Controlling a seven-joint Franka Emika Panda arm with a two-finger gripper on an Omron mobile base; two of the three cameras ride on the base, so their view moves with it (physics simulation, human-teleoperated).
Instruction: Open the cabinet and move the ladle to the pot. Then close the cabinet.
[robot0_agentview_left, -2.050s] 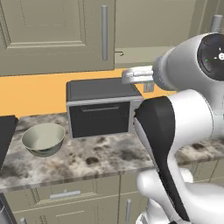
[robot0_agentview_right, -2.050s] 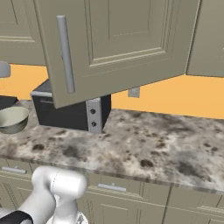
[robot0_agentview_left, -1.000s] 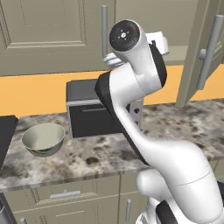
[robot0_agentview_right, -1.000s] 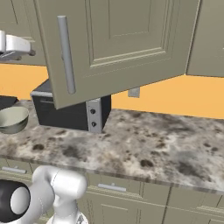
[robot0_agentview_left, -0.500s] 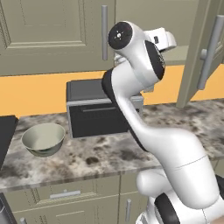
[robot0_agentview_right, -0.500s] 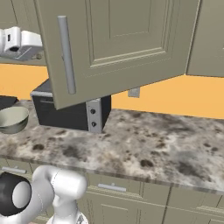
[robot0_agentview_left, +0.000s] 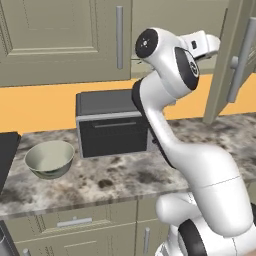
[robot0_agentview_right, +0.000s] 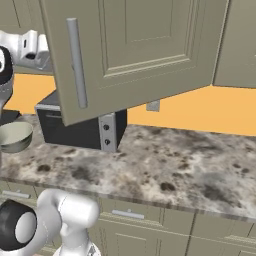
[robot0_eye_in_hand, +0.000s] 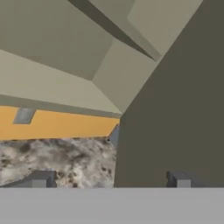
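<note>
Cabinet (robot0_agentview_left: 235, 65) first: in the left base view its right-hand door stands swung out at the upper right, long silver handle (robot0_agentview_left: 243, 60) facing the camera, while the left-hand door (robot0_agentview_left: 65, 40) is shut flat against the wall. The arm is raised, and the gripper (robot0_agentview_left: 207, 42) sits high beside the open door's inner edge, aimed at the opening. Below, on the stone counter (robot0_agentview_left: 125, 175), a dark toaster oven (robot0_agentview_left: 112, 125) stands against the back edge and a pale bowl (robot0_agentview_left: 49, 159) sits near the left end. I cannot pick out a ladle or a pot.

From the right base view, the open door (robot0_agentview_right: 135, 55) hangs forward over the counter's back edge and hides the cabinet's inside; the hand (robot0_agentview_right: 30, 47) shows at the far left, level with the shelf opening.

Looking along the hand, the two dark fingertips (robot0_eye_in_hand: 41, 178) stand spread wide with nothing between them. The door's dark face fills the right side, very close; the cabinet's inside and the orange wall lie to the left.

My judgement: the step is pushing the cabinet door wider open. Doing it well means pressing the hand against the door's inner face and sweeping it outward to the right.

No brands, labels or writing can be read.
</note>
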